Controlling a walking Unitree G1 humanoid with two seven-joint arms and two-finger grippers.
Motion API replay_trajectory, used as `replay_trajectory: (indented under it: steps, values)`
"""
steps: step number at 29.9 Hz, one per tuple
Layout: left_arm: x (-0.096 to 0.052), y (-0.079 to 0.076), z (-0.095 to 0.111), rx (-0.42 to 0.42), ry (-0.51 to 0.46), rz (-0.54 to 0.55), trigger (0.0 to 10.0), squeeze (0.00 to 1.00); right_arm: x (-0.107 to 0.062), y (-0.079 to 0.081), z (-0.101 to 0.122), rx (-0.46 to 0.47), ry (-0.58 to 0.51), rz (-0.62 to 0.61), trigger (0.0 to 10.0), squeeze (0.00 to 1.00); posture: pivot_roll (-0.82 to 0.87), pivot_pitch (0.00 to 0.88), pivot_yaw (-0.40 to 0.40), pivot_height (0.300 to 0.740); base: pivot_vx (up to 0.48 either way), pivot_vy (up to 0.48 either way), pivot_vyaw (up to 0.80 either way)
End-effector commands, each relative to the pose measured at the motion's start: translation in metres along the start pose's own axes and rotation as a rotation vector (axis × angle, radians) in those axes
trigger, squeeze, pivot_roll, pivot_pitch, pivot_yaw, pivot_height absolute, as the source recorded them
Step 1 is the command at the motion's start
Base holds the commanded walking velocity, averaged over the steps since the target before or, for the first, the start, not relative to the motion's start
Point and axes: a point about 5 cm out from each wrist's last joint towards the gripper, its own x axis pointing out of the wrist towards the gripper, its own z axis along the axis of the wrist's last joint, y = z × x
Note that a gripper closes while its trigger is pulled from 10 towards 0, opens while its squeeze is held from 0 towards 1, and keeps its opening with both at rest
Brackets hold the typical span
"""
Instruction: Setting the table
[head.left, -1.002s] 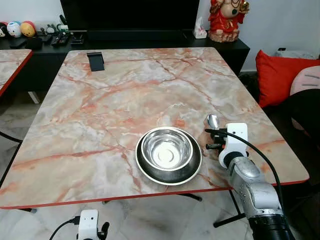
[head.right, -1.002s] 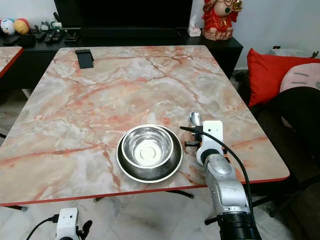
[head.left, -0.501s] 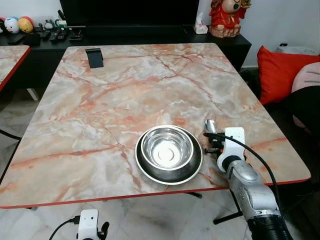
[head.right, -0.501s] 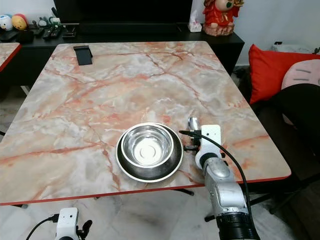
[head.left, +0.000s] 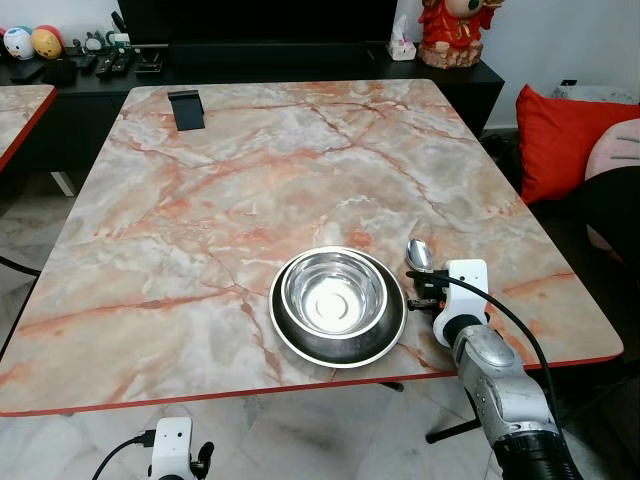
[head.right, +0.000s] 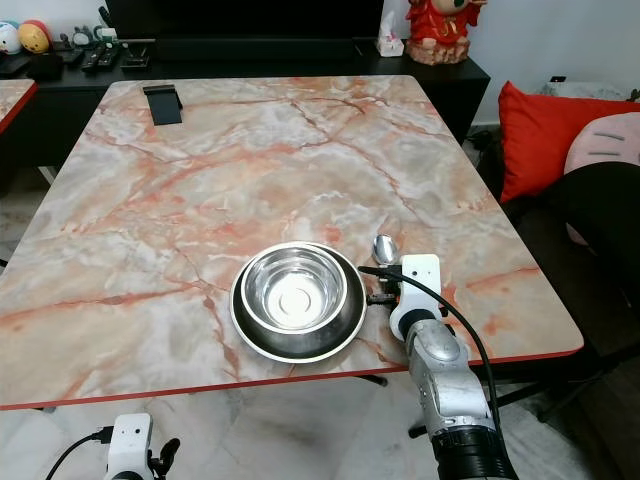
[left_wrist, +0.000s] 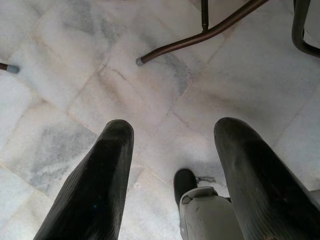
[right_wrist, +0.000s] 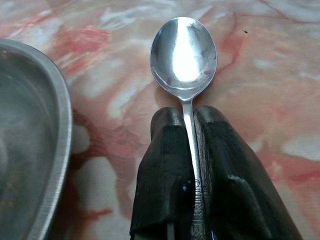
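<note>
I have the right end effector (right_wrist: 186, 135) clamped tight on the handle of the spoon (right_wrist: 184, 55), whose bowl points away from me just beside the steel bowl (head.left: 334, 295) on its dark plate (head.left: 385, 340), near the front right of the marble surface (head.left: 250, 170). I can't quite tell from here whether the spoon is touching the marble or hovering just above it. If I let go too high it could bounce and clatter against the plate rim; drifting left would knock the bowl. My left end effector (left_wrist: 170, 185) hangs spread wide over the floor tiles, idle.
</note>
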Motion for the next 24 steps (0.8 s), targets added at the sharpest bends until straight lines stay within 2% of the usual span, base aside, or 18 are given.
replay_trajectory:
  steps: [1,11,24]
  values:
    - [-0.002,0.001,-0.008,-0.011,0.037,0.002,10.0,0.00,-0.001,0.001,-0.002,-0.003,-0.009,0.013,10.0,0.00,-0.11,0.090,-0.027,0.719,0.000,0.000,0.00]
    - [-0.001,-0.002,-0.007,-0.012,0.041,-0.002,10.0,0.00,-0.002,0.005,-0.003,-0.002,-0.029,0.039,10.0,0.00,-0.11,0.086,-0.028,0.719,0.000,0.000,0.00]
    - [-0.002,0.002,-0.007,-0.013,0.043,0.002,10.0,0.00,-0.002,0.006,-0.015,0.001,-0.006,0.039,10.0,0.00,-0.11,0.090,-0.029,0.719,0.000,0.000,0.00]
